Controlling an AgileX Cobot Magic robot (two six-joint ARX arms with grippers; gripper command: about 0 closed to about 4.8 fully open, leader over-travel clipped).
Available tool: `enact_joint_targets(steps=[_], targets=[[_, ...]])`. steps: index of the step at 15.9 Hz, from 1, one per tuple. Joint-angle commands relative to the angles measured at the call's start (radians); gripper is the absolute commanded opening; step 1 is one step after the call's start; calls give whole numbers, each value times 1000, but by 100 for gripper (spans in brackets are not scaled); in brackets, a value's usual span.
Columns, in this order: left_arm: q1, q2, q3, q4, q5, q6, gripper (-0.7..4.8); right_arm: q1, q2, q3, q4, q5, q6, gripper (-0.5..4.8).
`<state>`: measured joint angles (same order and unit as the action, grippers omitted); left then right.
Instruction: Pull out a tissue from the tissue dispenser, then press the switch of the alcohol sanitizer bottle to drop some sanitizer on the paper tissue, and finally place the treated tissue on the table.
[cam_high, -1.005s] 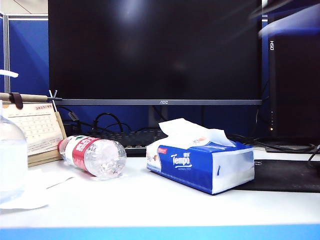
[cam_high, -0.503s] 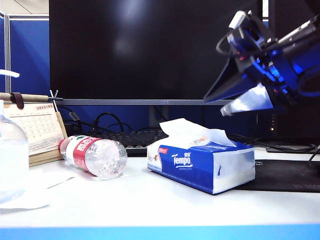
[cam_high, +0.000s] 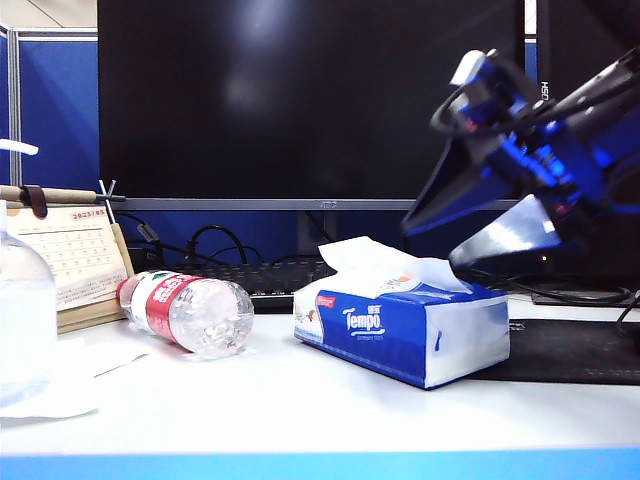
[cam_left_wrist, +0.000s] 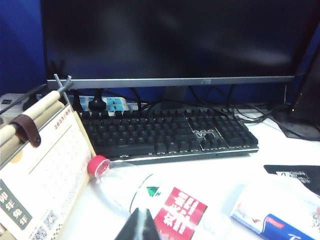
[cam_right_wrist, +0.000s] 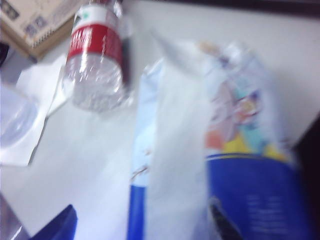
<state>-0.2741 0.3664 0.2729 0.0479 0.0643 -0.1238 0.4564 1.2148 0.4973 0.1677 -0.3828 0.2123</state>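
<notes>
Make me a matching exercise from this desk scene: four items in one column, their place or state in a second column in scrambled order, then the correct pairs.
Items
1. water bottle
2. tissue
3. right tool
4. desk calendar

Places or states
A. sticks up out of the top of the tissue dispenser
B. stands upright at the left, in front of the monitor's corner
C. lies on its side on the table, red cap toward the calendar
D. hangs in the air above the dispenser's right end, jaws apart

Pairs: 1-C, 2-A, 3-D, 4-B
</notes>
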Motion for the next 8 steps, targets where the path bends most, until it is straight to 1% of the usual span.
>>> enact_joint_targets(steps=[1, 2, 5, 7, 8], targets=[[1, -2, 3, 5, -2, 12, -5, 51, 59, 3, 75, 43, 0, 341], [1, -2, 3, -2, -5, 21, -5, 69, 90, 4, 98, 89, -8, 341], [1, -2, 3, -34, -11, 35, -5, 70, 142, 5, 100, 188, -51, 337], [1, -3, 3, -39, -10, 39, -5, 70, 148, 5, 101, 206, -93, 336], [1, -3, 3, -39, -13, 45, -5, 70, 148, 5, 106, 235, -107, 333]])
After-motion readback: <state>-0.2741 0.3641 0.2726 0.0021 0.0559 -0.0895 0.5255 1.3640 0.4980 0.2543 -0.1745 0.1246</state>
